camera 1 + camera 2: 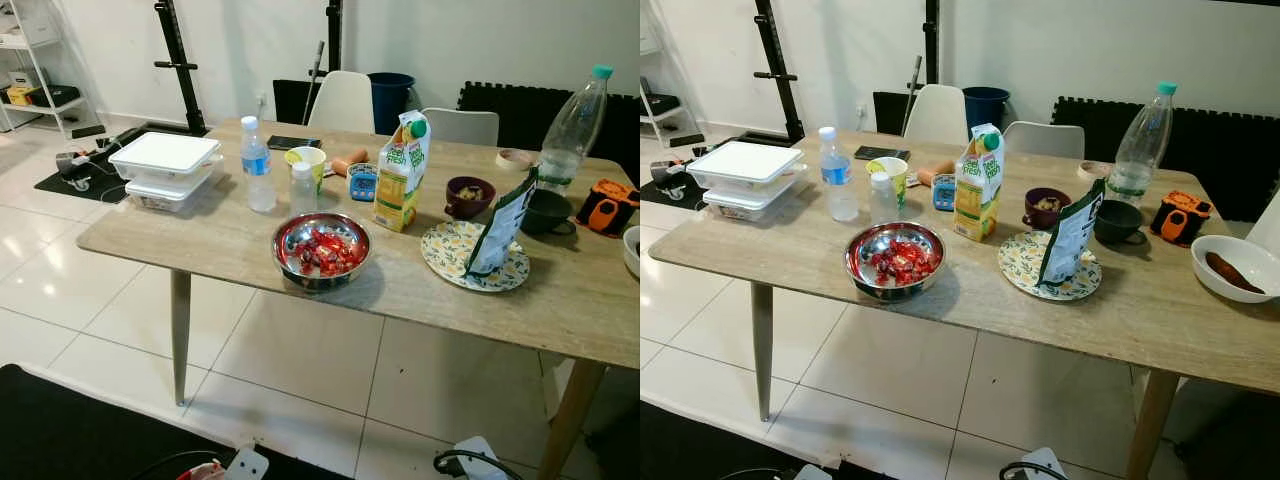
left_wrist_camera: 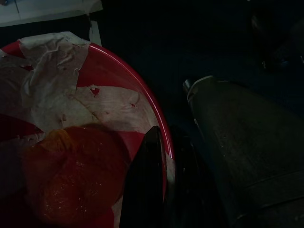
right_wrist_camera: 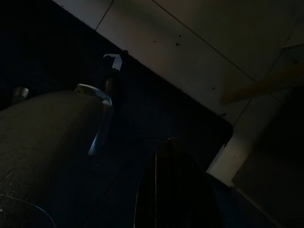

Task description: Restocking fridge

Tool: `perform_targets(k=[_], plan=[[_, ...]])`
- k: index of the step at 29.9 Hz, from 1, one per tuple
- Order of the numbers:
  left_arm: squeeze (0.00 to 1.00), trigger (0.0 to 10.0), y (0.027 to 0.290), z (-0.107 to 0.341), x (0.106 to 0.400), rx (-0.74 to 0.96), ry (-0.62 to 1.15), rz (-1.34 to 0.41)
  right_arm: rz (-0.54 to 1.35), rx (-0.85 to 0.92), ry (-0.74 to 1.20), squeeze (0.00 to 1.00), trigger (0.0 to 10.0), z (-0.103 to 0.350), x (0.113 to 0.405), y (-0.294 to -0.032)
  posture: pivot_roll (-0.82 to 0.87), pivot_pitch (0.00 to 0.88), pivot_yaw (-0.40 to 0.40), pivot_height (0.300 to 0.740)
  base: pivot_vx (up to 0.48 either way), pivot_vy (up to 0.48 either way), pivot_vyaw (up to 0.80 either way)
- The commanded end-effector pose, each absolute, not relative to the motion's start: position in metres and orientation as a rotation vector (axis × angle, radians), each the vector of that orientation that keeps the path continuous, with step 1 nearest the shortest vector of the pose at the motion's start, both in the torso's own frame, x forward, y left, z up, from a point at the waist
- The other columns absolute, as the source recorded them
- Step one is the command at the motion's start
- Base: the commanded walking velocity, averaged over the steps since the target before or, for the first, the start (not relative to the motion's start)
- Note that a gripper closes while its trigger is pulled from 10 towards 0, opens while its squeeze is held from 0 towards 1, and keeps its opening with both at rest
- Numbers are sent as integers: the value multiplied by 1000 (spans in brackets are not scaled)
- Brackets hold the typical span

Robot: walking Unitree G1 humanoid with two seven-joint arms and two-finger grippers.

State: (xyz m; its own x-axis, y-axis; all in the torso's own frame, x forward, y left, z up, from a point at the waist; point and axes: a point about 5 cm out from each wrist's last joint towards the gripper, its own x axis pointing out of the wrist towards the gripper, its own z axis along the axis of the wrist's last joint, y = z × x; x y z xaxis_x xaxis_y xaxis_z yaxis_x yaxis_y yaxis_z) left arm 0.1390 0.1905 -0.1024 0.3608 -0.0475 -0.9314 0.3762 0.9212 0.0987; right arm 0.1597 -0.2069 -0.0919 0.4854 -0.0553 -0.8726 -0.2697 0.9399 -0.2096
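A wooden table fills the middle of the head views. On it, near the front edge, stands a steel bowl with red wrapped sweets inside. Behind the bowl, toward the upper left of the frame, there are two stacked white food boxes, a small water bottle with a blue label, a smaller clear bottle just beside it, and a paper cup. A juice carton stands upright in the centre. To its right is a dark red cup, and a patterned plate on which a dark snack bag stands tilted. Further right there is a black mug, a tall clear bottle with a green cap, and an orange and black object. A white bowl with a brown piece of food is at the right edge in the right eye view. White chairs stand behind the table.

In the left wrist view the left gripper hangs in the dark, one finger inside and one outside the rim of a red bowl lined with white paper, which holds an orange piece of food; whether its fingers are closed on the rim or not cannot be told. In the right wrist view the right gripper hangs over a dark mat and pale floor tiles; its state also cannot be told.
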Motion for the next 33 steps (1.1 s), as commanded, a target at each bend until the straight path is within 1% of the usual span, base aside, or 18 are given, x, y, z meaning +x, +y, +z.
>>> perform_targets(k=[1,33], plan=[[0,10000,190,-103,138,328,1176,-288,134,-344,1074,0,10000,-93,157,-208,-74,0,-6,740,0,0,0],[0,10000,189,-104,136,324,1179,-288,130,-343,1081,0,10000,-93,155,-209,-75,4,-6,740,0,0,0]])
